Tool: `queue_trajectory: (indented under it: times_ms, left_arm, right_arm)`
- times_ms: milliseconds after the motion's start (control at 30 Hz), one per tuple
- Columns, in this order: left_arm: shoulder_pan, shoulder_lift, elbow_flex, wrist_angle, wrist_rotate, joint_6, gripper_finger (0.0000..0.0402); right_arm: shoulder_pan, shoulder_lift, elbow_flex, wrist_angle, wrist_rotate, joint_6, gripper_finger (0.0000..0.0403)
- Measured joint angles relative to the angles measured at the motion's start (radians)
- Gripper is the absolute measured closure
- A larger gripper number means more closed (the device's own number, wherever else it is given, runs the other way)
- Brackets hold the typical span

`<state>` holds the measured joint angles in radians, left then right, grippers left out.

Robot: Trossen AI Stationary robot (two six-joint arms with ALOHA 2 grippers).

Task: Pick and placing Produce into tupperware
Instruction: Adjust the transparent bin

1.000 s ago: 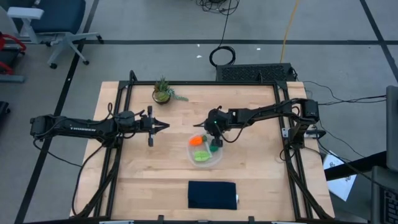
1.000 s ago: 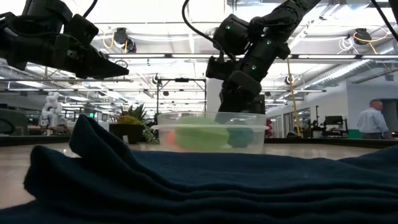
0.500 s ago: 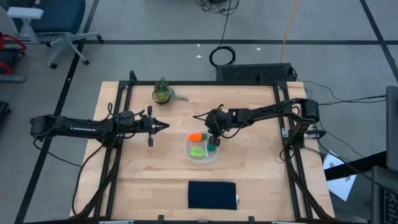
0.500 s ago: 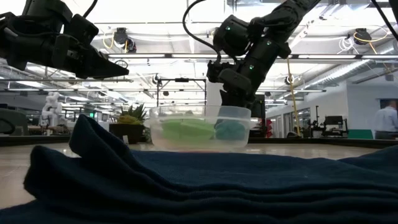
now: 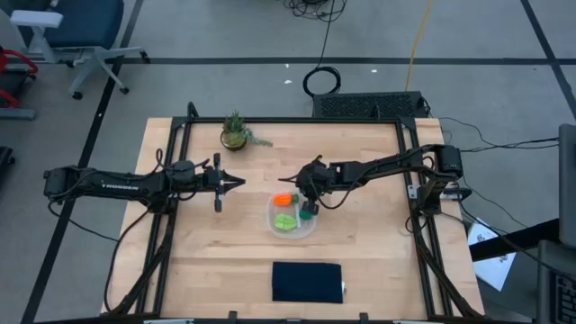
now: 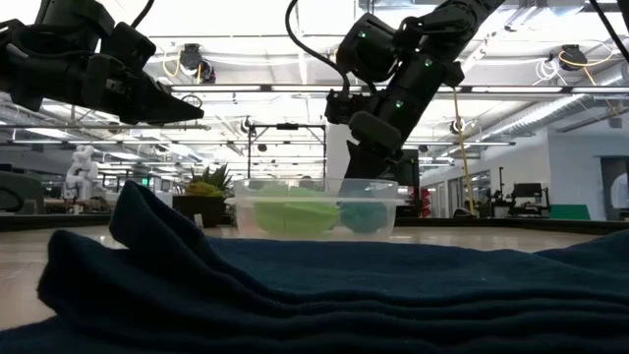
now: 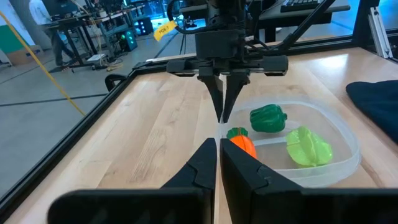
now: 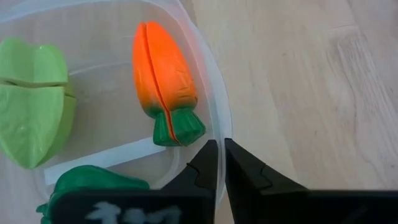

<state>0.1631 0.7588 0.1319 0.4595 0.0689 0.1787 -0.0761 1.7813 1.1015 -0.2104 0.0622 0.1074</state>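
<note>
The right gripper pinches the rim of the clear tupperware at mid-table, its fingers closed on the wall. Inside lie the orange carrot, the dark green lump and the light-green leafy piece. The left gripper hovers well apart to the left, fingers closed on nothing.

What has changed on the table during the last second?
The right claw, shut on the tupperware rim, dragged it and the produce toward the left arm and a little toward the plant side. The left claw, the potted plant and the dark pad stayed in place.
</note>
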Motion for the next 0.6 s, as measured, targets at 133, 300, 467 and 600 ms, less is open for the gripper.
queue_trajectory:
  times_ms: [133, 300, 467, 600]
  left_arm:
    - [0.0, 0.0, 0.0, 0.0, 0.0, 0.0, 0.0376]
    - [0.0, 0.0, 0.0, 0.0, 0.0, 0.0, 0.0376]
    - [0.0, 0.0, 0.0, 0.0, 0.0, -0.005, 0.0376]
    - [0.0, 0.0, 0.0, 0.0, 0.0, -0.005, 0.0376]
  right_arm:
    - [0.0, 0.0, 0.0, 0.0, -0.009, -0.012, 0.0367]
    - [0.0, 0.0, 0.0, 0.006, -0.012, -0.004, 0.0332]
    - [0.0, 0.0, 0.0, 0.011, -0.014, -0.008, 0.0294]
    - [0.0, 0.0, 0.0, 0.016, -0.014, -0.018, 0.0268]
